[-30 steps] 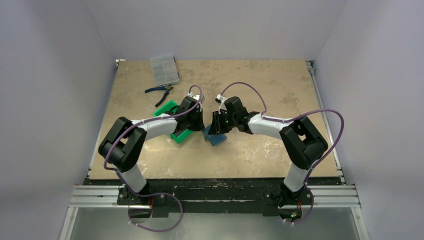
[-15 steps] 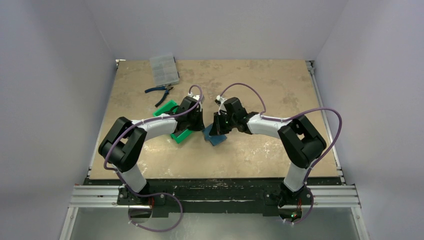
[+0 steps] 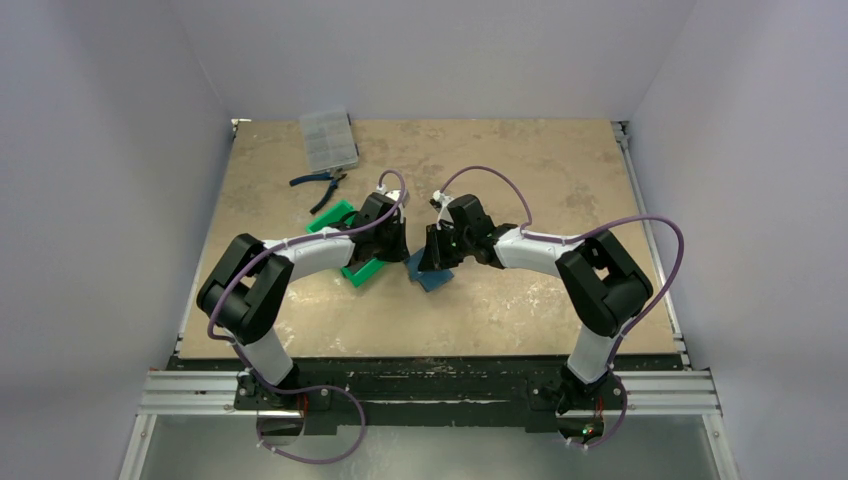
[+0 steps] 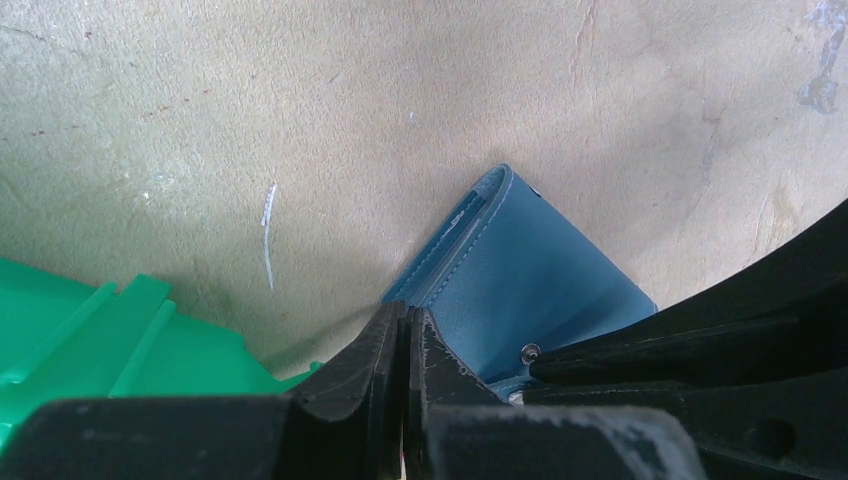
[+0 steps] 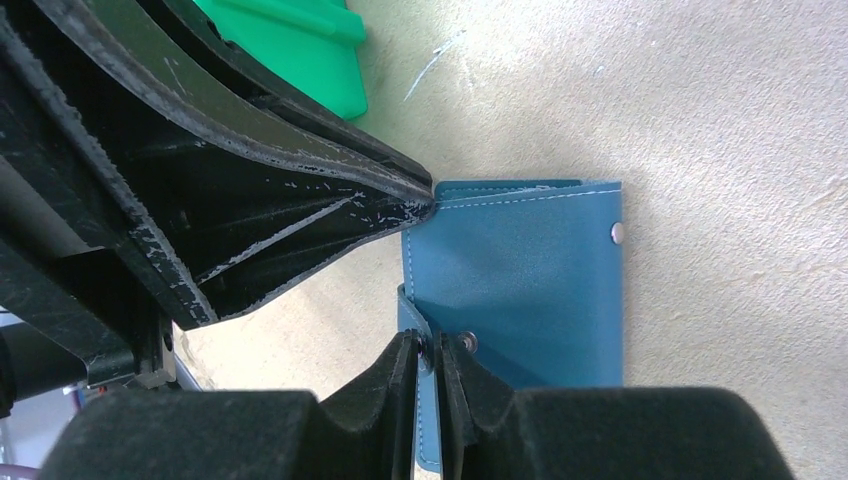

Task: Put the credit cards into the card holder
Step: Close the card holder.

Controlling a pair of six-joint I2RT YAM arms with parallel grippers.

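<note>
Between the two claws, on the worktop (image 3: pixel 540 170), lies the card holder (image 5: pixel 530 290). It is teal-blue and shows its outer side, with pale stitching along one edge and small metal snaps. What its pockets contain is hidden.

From below in its own wrist view, the right claw (image 5: pixel 428 350) is almost pressed together. It pinches a thin teal edge strip of the card holder, which runs between its fingers.

Opposite it, the left claw (image 4: pixel 404 325) has its fingers pressed fully together. Its tip meets the holder's corner and seems to touch it there.

Just beside the left claw, on the side away from the holder, lies the green tray (image 4: pixel 110 340). Its inside is covered by the arm.

Well beyond the left claw, at the far edge, stands the clear compartment box (image 3: pixel 328 138). Its content is too small to tell. Nearer to the claw than this box lie the pliers (image 3: pixel 318 180).
</note>
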